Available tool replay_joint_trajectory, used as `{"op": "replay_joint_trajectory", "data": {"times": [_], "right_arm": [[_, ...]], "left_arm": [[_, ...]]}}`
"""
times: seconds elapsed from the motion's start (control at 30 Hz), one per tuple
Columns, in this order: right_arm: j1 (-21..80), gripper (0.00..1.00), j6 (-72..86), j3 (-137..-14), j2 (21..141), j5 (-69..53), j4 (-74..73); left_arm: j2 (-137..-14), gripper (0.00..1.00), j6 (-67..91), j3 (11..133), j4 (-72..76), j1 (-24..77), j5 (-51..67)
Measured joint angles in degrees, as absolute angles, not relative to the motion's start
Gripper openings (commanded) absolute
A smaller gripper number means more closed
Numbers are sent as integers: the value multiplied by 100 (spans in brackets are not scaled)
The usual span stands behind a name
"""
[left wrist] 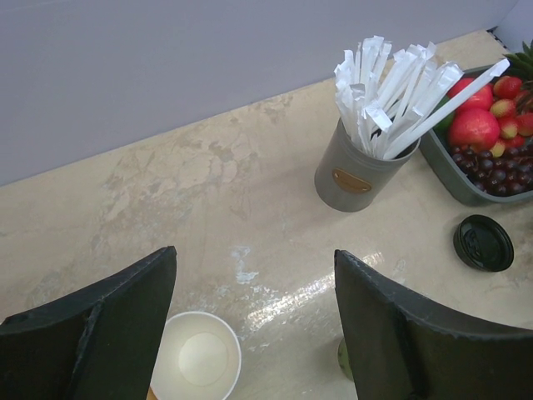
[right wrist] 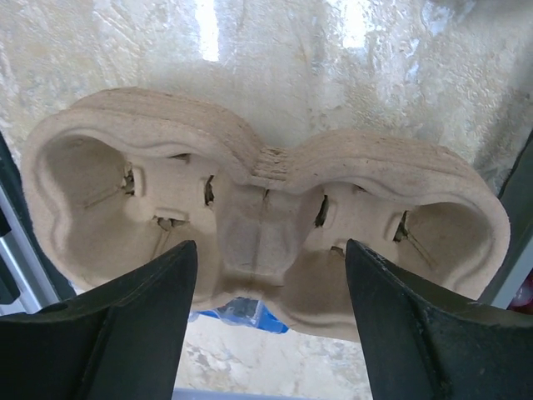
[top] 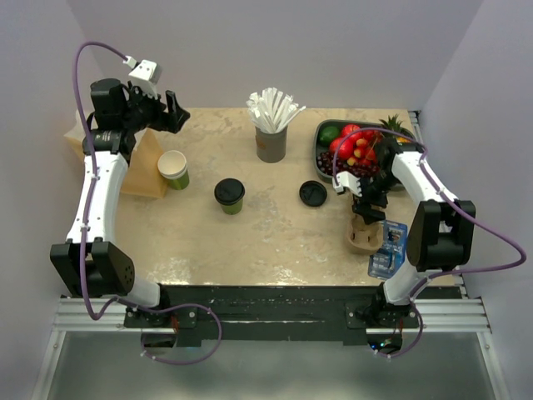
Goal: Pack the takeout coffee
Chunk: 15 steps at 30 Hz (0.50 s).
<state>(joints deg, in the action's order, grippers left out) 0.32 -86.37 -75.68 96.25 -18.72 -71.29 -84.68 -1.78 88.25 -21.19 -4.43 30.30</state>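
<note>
Both grippers open: left gripper (top: 176, 114) upper left, right gripper (right wrist: 271, 279) astride carrier (right wrist: 258, 192) lower right. Coffee (top: 229, 196) centre, well apart. Risk: pinch on the thin pulp waist slips, and the carrier tilts or drags.

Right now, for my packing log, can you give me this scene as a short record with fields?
takeout coffee: lidded, upright on the table, not held
open cup: no lid, beside the paper bag
loose lid: flat on the table, right of the coffee
cup carrier: both wells empty
left gripper: open, holding nothing, above the open cup
right gripper: open, over the carrier's middle
</note>
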Motion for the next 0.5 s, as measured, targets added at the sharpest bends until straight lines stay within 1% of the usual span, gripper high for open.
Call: {"op": "replay_joint_trajectory", "data": {"times": [0.3,0.5], "right_arm": [[32,66,-8617,-7411,9625,-1704,-6884],[32,57,-8615,-7358,9625,-1684,-6871]], "left_arm": [[-8471,81,-178,8825,-2121,-443,3044],[-8468,81,-178,8825,-2121,-443,3048]]}}
